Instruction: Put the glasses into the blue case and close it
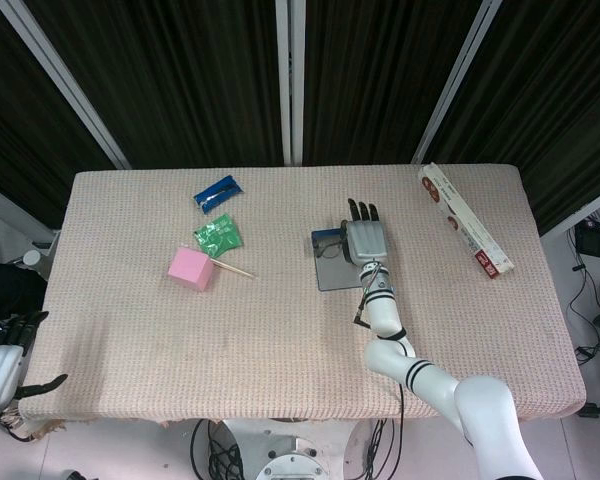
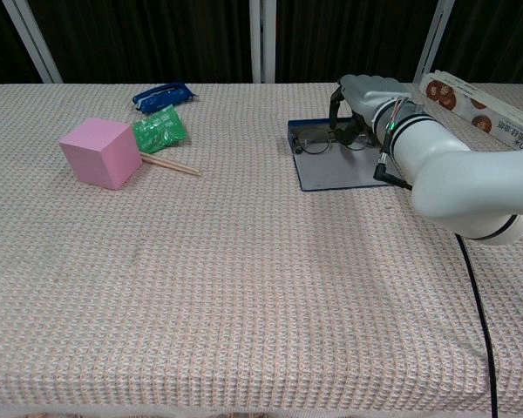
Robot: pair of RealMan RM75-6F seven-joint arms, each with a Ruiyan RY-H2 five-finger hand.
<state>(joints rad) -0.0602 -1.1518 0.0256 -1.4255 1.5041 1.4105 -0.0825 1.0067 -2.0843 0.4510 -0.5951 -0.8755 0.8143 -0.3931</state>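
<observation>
— What is the right robot hand [image 1: 364, 238] doing?

— It is hanging palm down over the glasses [image 2: 318, 139], with its dark fingers [image 2: 336, 115] curling down onto the frame. I cannot tell whether it is actually gripping them or only touching.

— And where are the glasses lying?

— Directly under those fingers, inside the blue case [image 2: 331, 171], which is lying open and flat on the surface [image 2: 244, 261] beneath the robot hand.

— What is sitting further out?

— To its right, a long printed box [image 2: 475, 104] is lying near the surface's edge. Well off to its left, a wooden stick [image 2: 170, 165] is touching a pink cube [image 2: 98, 152], a green packet [image 2: 159, 129] is lying just behind them, and a blue packet [image 2: 163, 93] is sitting beyond that.

— And the other arm?

— The left robot hand [image 1: 0, 360] is hanging far away, off the surface's near left corner, fingers spread and holding nothing.
</observation>
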